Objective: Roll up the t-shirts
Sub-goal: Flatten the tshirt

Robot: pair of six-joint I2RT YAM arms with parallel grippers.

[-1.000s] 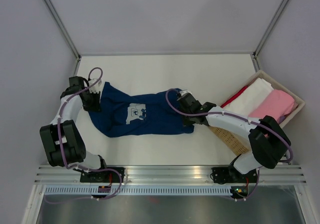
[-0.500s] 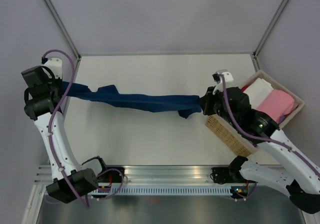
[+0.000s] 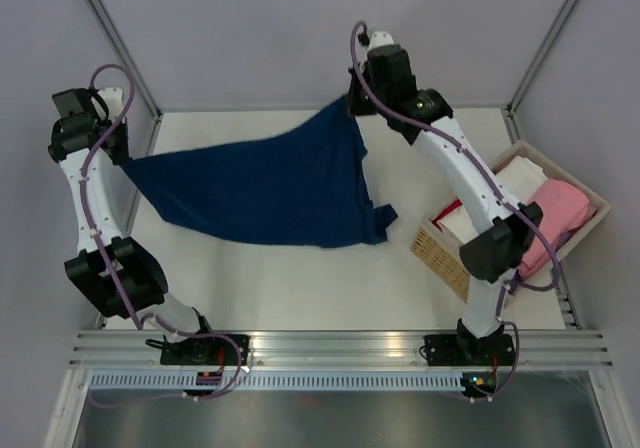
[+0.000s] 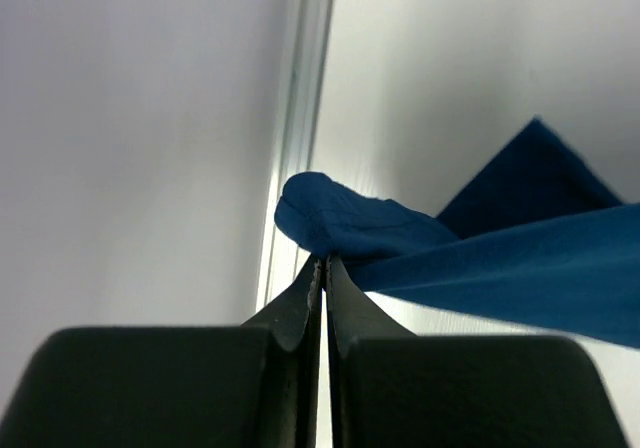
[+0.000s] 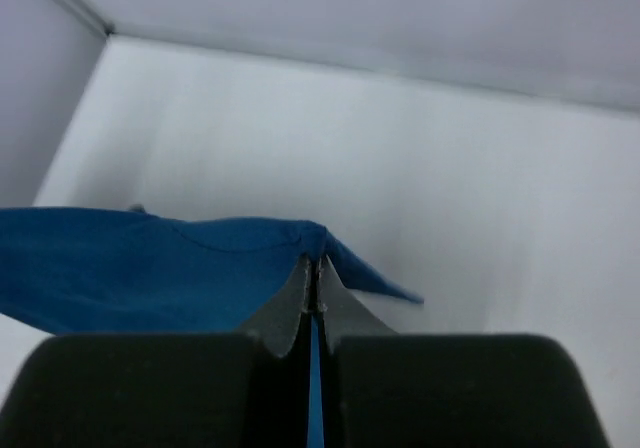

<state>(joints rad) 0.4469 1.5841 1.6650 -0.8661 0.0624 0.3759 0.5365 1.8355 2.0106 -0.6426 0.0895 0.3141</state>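
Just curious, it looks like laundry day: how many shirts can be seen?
4: a navy shirt hangs between the left tool and right tool; a white one, pink one and red one lie in the basket. Others may be hidden.

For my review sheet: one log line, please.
navy t-shirt: spread taut | left gripper: shut on it | right gripper: shut on it

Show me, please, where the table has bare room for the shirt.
Bare: the table strip between the navy t-shirt and the arm bases, and the far-left strip behind it. Crowded: the right side, with the basket and right arm.
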